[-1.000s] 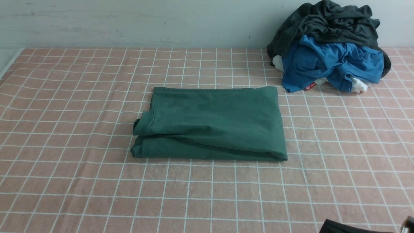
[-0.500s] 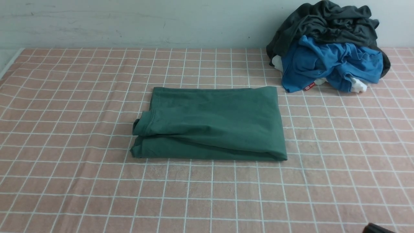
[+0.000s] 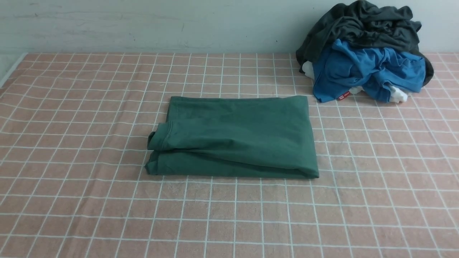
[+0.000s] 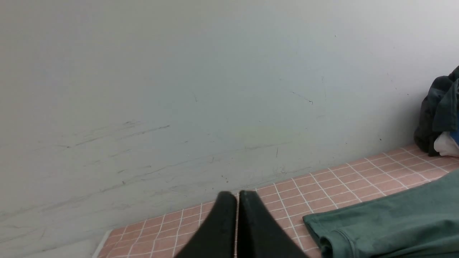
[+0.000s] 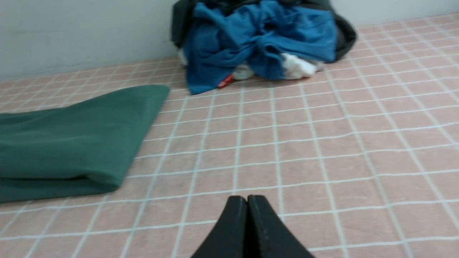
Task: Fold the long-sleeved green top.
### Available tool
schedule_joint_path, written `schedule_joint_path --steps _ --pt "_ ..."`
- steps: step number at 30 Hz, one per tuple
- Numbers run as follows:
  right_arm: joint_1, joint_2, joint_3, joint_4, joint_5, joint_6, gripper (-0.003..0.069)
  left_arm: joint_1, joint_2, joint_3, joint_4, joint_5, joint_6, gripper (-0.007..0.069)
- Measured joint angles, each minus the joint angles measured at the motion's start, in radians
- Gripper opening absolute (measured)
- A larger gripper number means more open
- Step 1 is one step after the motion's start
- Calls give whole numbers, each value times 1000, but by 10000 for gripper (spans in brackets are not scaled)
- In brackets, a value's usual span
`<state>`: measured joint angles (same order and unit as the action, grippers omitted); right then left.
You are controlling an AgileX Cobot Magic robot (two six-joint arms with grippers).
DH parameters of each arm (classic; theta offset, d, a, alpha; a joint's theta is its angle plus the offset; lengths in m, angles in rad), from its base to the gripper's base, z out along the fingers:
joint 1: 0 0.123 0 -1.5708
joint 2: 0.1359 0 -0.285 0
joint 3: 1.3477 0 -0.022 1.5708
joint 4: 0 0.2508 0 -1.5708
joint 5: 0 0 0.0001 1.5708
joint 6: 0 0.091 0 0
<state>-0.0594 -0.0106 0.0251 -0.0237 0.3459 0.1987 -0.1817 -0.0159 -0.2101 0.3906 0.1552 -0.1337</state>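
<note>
The bench [image 3: 71, 200], under a pink checked cloth, has lots of bare room on every side of the green long-sleeved top [image 3: 233, 138]. The top lies folded flat in the middle. The left hand [image 4: 236, 195] is pressed together, holds nothing, and sits apart from the top's left end. The right hand [image 5: 247, 199] is together too, empty, apart from the top's right end. Behind the top's right end, a pile of clothes [image 3: 365, 53] sits by the wall [image 3: 143, 25].

A laundry-folding bench: checked cloth [image 3: 71, 200], scuffed wall [image 3: 143, 25] (clothes pile [image 3: 362, 53] behind).
</note>
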Motion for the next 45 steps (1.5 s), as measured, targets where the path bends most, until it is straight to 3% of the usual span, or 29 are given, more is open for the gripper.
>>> schedule_joint_path --steps 9,25,32,38,45 --pt "-52 0 0 0 2 -123 -13 0 0 0 0 0 0 -3" --pt "-52 0 -1 0 2 -129 -13 0 0 7 0 -5 0 -3" --pt "-53 0 -1 0 9 -130 -13 18 0 141 31 34 -20 -3" --pt "-53 0 -1 3 10 -132 -13 94 0 238 -133 155 -109 -3" --pt "-53 0 -2 3 10 -132 -13 177 0 231 -293 190 81 -3"
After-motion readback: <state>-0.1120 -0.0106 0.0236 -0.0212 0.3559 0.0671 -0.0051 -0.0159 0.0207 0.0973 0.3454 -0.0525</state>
